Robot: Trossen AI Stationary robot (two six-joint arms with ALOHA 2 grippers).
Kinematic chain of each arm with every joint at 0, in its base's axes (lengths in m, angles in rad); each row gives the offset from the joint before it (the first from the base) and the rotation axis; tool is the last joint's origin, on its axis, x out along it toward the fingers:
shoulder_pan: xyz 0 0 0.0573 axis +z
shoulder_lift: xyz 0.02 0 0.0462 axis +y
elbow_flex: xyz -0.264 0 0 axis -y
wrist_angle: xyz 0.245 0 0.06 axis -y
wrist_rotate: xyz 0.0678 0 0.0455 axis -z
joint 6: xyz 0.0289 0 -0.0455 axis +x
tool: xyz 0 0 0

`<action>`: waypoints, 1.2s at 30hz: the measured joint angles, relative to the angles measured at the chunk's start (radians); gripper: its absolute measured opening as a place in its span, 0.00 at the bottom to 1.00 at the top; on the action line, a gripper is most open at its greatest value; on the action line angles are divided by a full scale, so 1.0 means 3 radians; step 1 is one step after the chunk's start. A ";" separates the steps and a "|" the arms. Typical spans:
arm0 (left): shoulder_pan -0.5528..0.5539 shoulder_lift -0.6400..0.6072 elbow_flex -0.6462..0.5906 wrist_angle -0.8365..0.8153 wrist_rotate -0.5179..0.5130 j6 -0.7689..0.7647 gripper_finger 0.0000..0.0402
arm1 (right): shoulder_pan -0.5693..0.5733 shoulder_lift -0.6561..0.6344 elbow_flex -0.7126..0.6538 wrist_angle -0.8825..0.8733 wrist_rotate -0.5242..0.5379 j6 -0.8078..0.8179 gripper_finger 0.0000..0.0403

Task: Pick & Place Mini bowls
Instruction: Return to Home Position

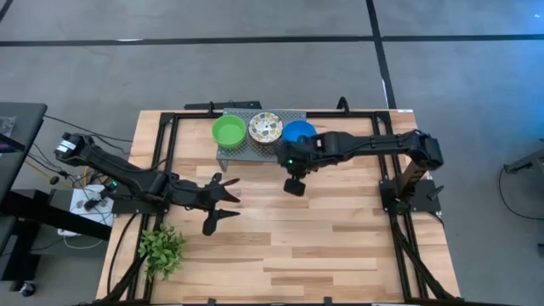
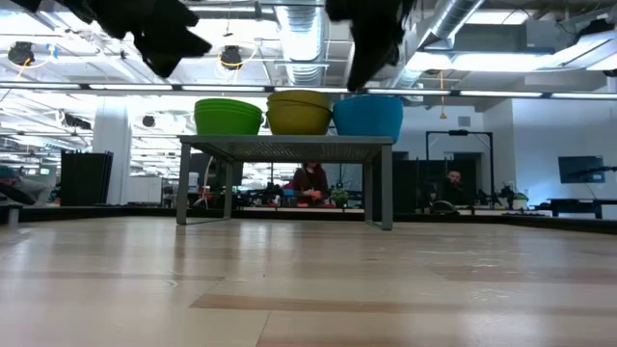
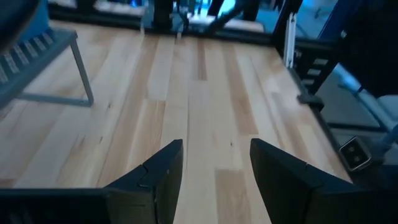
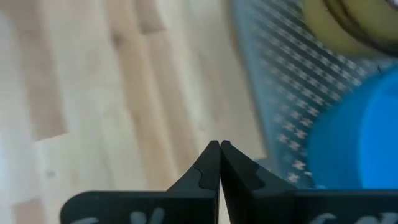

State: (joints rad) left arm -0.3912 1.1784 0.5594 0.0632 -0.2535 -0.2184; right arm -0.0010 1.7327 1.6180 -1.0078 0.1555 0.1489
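Observation:
Three mini bowls stand side by side on a grey mesh rack (image 1: pixel 255 151) at the table's far middle: a green one (image 1: pixel 229 131), a white floral one (image 1: pixel 265 128) and a blue one (image 1: pixel 298 132). In the low view the green bowl (image 2: pixel 228 116) shows more than one rim, one nested in another. My right gripper (image 1: pixel 295 187) hangs shut and empty above the table, just on the near side of the rack by the blue bowl (image 4: pixel 360 137). My left gripper (image 1: pixel 223 202) stands open over bare wood at the table's left middle, holding nothing.
A small leafy plant (image 1: pixel 161 249) stands at the near left corner. The rack rests on thin legs (image 2: pixel 386 183) with open room beneath. Bare wood spreads across the table's near half and right side (image 1: pixel 340 246). People sit in the room behind.

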 joint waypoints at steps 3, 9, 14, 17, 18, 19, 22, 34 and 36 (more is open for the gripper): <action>0.0000 -0.0199 0.0000 0.0011 -0.0031 0.0000 0.45 | 0.0197 -0.0062 0.0122 -0.0010 -0.0003 -0.0138 0.00; 0.0000 -0.0859 0.0000 0.0019 -0.0060 0.0015 0.34 | 0.0550 -0.0417 0.0205 0.0050 0.0001 -0.0419 0.00; 0.0000 -0.1399 0.0001 -0.0057 -0.0089 0.0283 0.18 | 0.0766 -0.0815 0.0110 0.0170 0.0206 -0.0506 0.00; 0.0000 -0.1641 0.0001 -0.0102 -0.0190 0.0425 0.09 | 0.0842 -0.1054 -0.0163 0.0416 0.0276 -0.0503 0.00; 0.0000 -0.1708 0.0001 -0.0102 -0.0216 0.0452 0.06 | 0.0860 -0.1130 -0.0277 0.0484 0.0277 -0.0498 0.00; 0.0001 -0.1772 0.0001 -0.0117 -0.0243 0.0467 0.03 | 0.0878 -0.1212 -0.0412 0.0573 0.0277 -0.0497 0.00; 0.0000 -0.1925 0.0003 -0.0219 -0.0320 0.0478 0.02 | 0.0899 -0.1444 -0.0822 0.0852 0.0276 -0.0490 0.00; 0.0000 -0.2483 0.0001 -0.0905 -0.0577 0.0479 0.02 | 0.0774 -0.2484 -0.2247 0.1868 0.0276 -0.0496 0.00; 0.0000 -0.2565 -0.0054 -0.0904 -0.0576 0.0534 0.02 | 0.0770 -0.2684 -0.2476 0.2094 0.0275 -0.0568 0.00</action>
State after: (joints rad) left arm -0.3911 0.4089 0.5433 -0.2081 -0.4263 -0.0581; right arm 0.2301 0.9276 0.8752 -0.3794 0.2379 -0.0216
